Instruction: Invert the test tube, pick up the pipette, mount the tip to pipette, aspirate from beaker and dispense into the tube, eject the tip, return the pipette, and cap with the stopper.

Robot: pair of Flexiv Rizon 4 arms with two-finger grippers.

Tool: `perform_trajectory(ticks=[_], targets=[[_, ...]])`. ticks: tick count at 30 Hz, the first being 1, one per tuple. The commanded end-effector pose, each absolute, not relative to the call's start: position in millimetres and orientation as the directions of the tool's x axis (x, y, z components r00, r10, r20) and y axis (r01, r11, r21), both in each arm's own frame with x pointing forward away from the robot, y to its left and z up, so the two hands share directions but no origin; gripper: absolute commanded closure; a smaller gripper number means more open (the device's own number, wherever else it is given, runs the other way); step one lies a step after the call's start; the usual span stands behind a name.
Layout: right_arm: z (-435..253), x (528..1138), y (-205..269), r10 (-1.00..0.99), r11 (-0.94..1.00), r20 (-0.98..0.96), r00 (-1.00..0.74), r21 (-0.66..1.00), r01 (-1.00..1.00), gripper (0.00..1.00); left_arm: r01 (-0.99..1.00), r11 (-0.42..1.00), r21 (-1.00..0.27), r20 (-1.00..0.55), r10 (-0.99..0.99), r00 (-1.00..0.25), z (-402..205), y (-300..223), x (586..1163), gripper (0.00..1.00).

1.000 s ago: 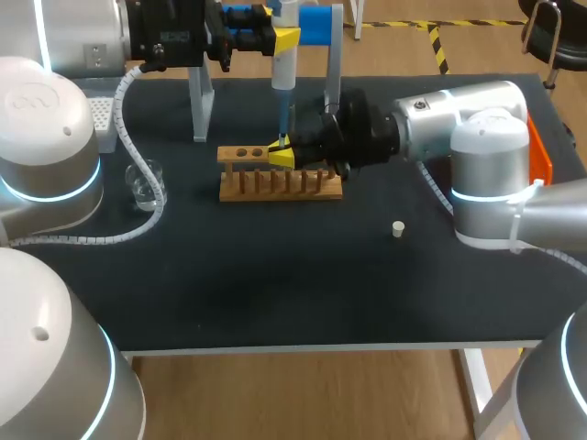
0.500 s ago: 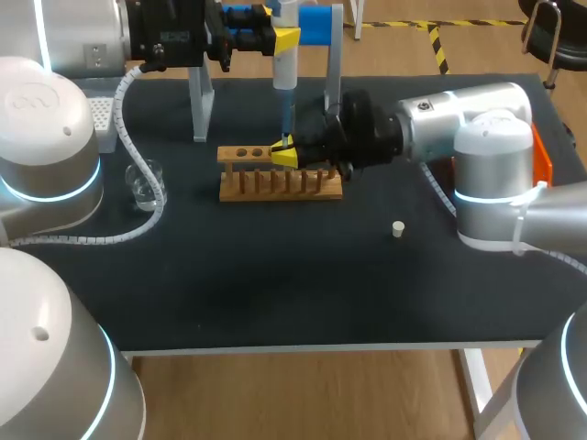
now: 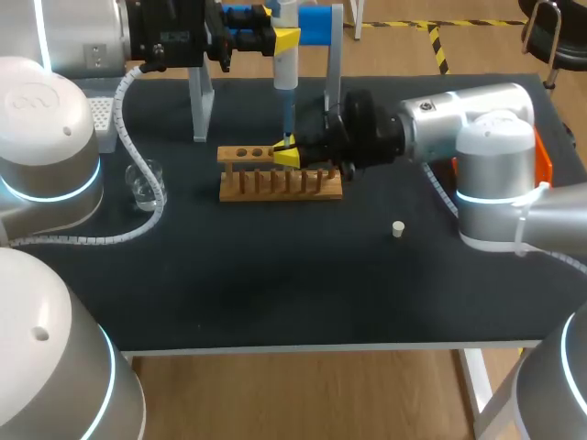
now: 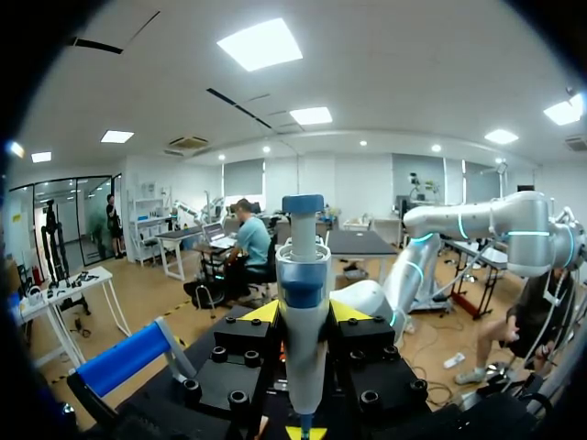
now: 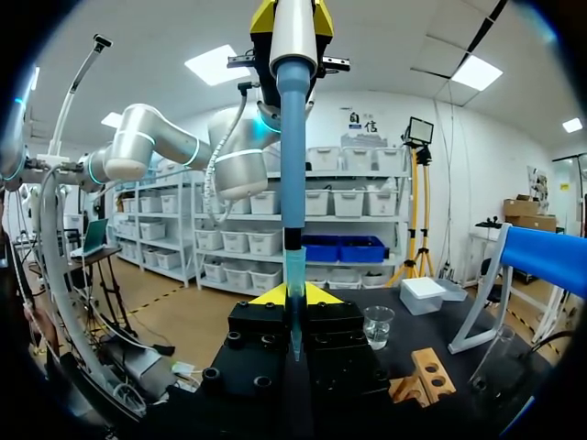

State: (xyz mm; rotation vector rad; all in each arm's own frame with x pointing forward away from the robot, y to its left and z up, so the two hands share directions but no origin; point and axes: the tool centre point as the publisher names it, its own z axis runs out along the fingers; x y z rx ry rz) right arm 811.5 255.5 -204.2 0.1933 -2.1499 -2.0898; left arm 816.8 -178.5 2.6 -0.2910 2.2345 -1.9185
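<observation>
Here the white-bodied pipette with a blue shaft [image 3: 283, 69] hangs upright over the far middle of the black table [image 3: 275, 284]. A pale translucent tip [image 5: 294, 275] is on its lower end. That tip points straight down between the yellow fingers of the right gripper [image 3: 286, 154]. The tip sits there in the right gripper's narrow grasp, just above the wooden test-tube rack [image 3: 248, 183].

The rack lies across the middle of the table, its holes at its left end. To its left, near the left arm's white cable, stands a small clear glass beaker [image 3: 144, 183]. A small white stopper [image 3: 398, 229] lies alone on the table, nearer and to the right of the rack, well apart from it. Behind the pipette stands a grey-legged stand with a blue top [image 3: 316, 23], and a white perforated box [image 3: 101, 115] lies at the far left edge.

The left gripper [image 3: 285, 38] comes in from the far left and is level. Its fingers are clamped on the pipette's upper body from two sides. The right arm reaches in from the right, its wrist nearly horizontal. Its fingertips are drawn close together directly under the pipette.
</observation>
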Motion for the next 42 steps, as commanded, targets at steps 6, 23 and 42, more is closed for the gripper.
perform_trajectory(ticks=[6,23,42], targets=[[-200.5,811.0,251.3,-0.178,0.029,0.007,-0.984,1.0,0.002,1.0,-0.03,0.149,-0.988,-0.01,-0.263,-0.965,0.6,-177.0,816.5,1.0],[-200.4,812.0,248.3,-0.174,0.033,0.007,-0.985,0.999,0.001,1.0,-0.03,0.149,-0.988,-0.01,-0.263,-0.965,0.6,-177.0,816.5,1.0],[-201.1,813.1,246.9,-0.168,0.036,0.009,-0.986,0.999,0.003,1.0,-0.03,0.149,-0.988,-0.01,-0.263,-0.965,0.6,-177.0,816.5,1.0]])
